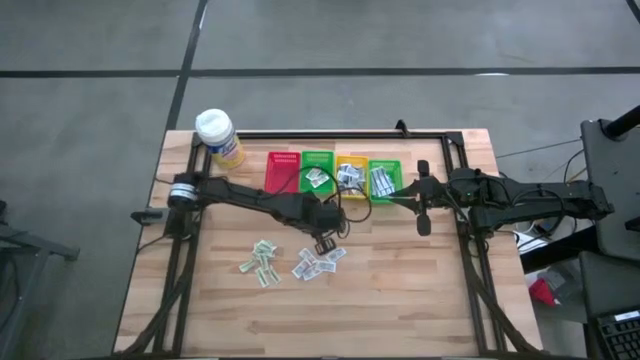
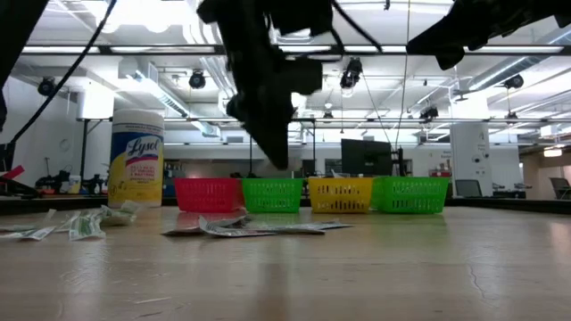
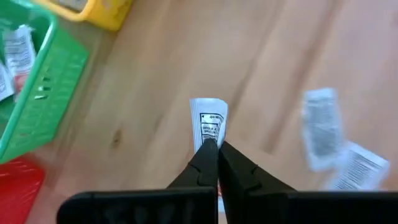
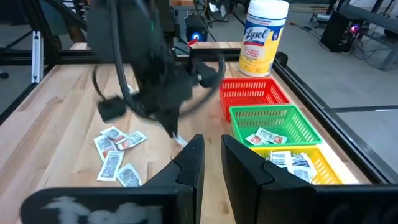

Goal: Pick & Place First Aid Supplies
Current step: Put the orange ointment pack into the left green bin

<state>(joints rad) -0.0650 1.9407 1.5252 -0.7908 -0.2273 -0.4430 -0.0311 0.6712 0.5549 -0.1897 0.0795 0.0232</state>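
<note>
My left gripper (image 3: 211,148) is shut on one small white first aid packet (image 3: 209,119) and hangs above the table, near the loose packets (image 1: 318,262); it also shows in the high view (image 1: 326,245). A second heap of packets (image 1: 260,263) lies flat on the wood to the left. More packets lie in the green basket (image 1: 318,170), the yellow basket (image 1: 351,172) and the right-hand green basket (image 1: 385,178). My right gripper (image 4: 211,158) waits raised by the baskets' right end, open by a narrow gap, with nothing in it. My left gripper pinches the packet near its middle between its two fingertips. The fingers slant down from above. The packet sticks out past the fingertips, lifted clear of the table.
A red basket (image 1: 283,172) stands at the left end of the basket row. A yellow wipes bottle with a white cap (image 1: 218,137) stands at the far left corner. Bare wood lies toward the near edge (image 1: 330,320).
</note>
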